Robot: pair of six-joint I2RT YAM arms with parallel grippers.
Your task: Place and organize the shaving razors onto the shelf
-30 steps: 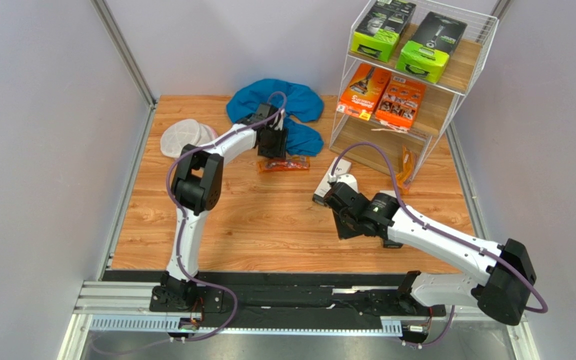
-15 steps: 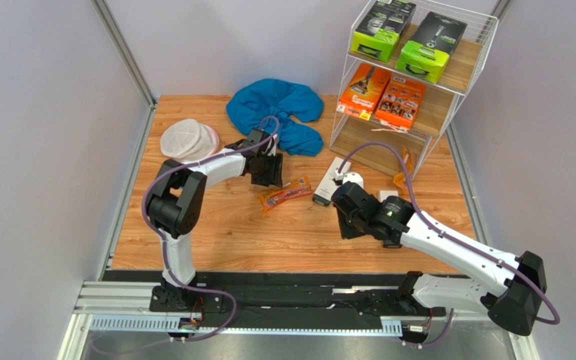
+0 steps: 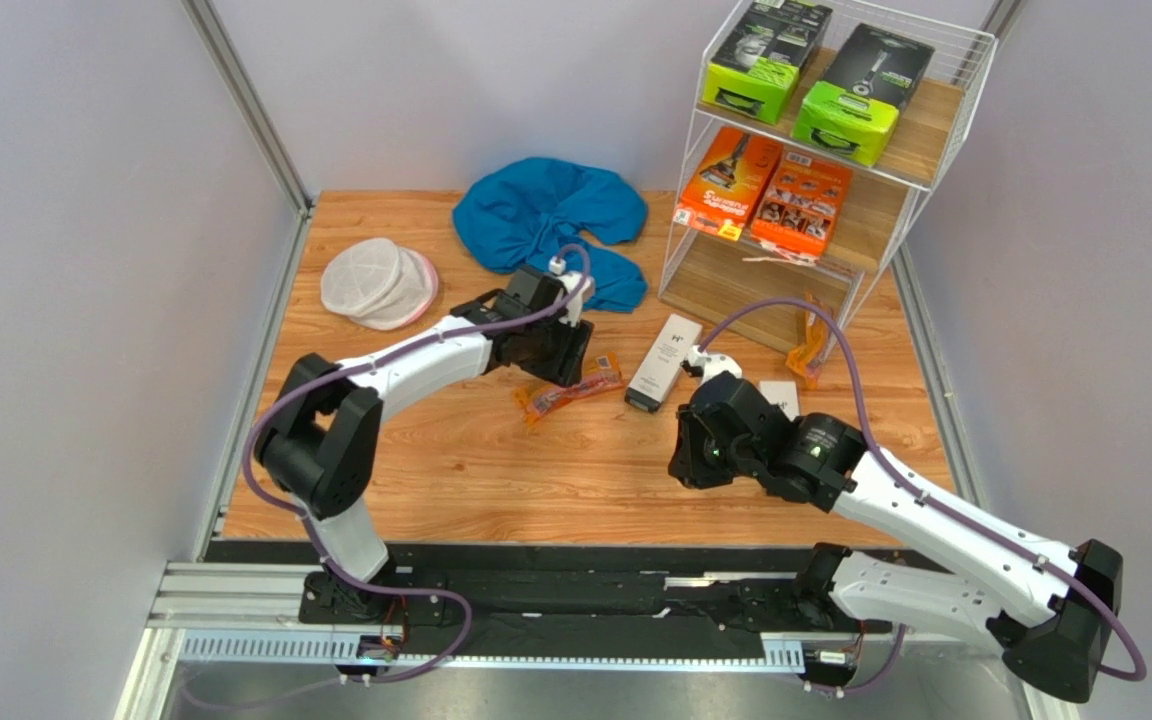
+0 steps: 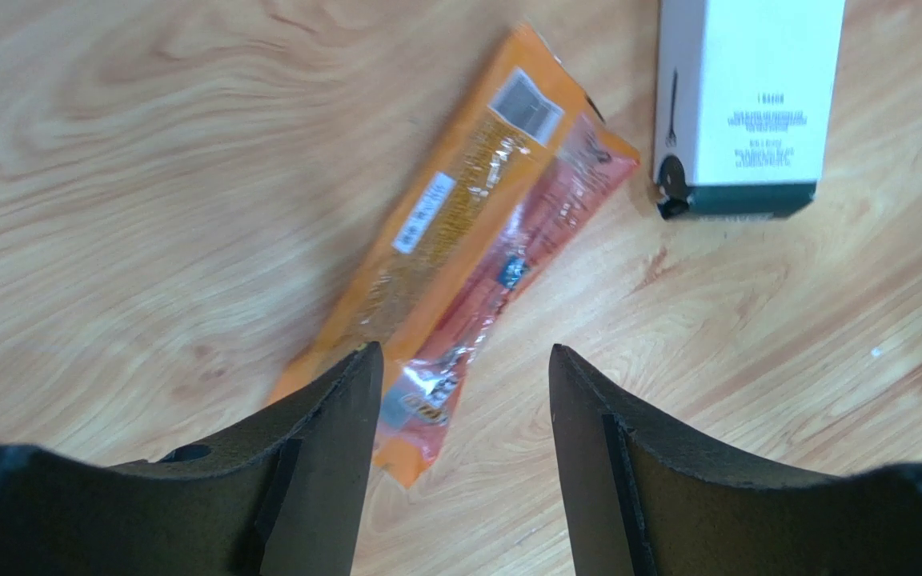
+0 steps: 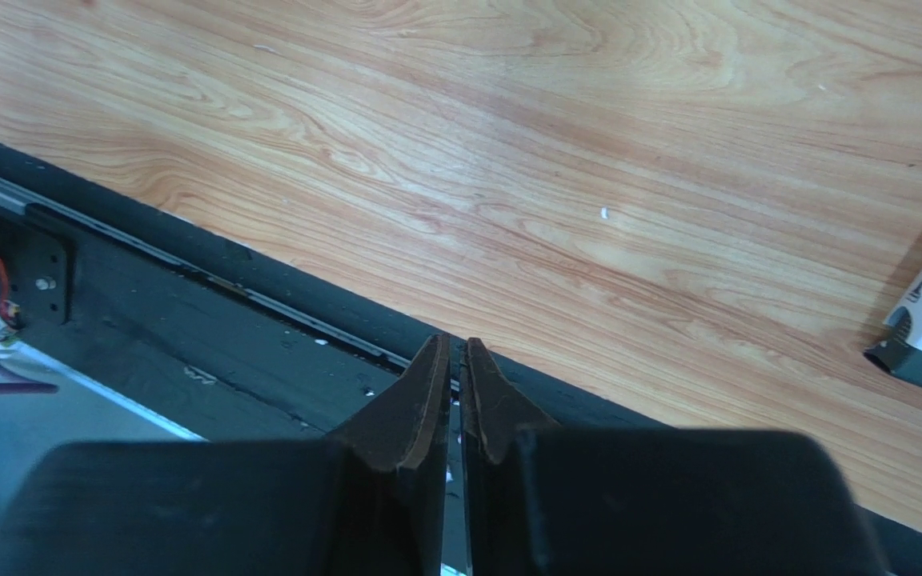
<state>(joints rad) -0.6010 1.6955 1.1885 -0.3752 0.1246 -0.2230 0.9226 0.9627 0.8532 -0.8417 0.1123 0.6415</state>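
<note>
One clear, orange-trimmed razor bag [image 4: 460, 240] lies flat, crinkled.

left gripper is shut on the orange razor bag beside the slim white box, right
No: the left gripper is open, its jaws apart above the orange razor bag, which lies beside the slim white box. The left wrist view shows it.

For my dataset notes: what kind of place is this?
Probably a robot lab cell: plain grey walls enclose a wooden table, two arms are bolted at its edge, a shelf holds razor packs.
</note>
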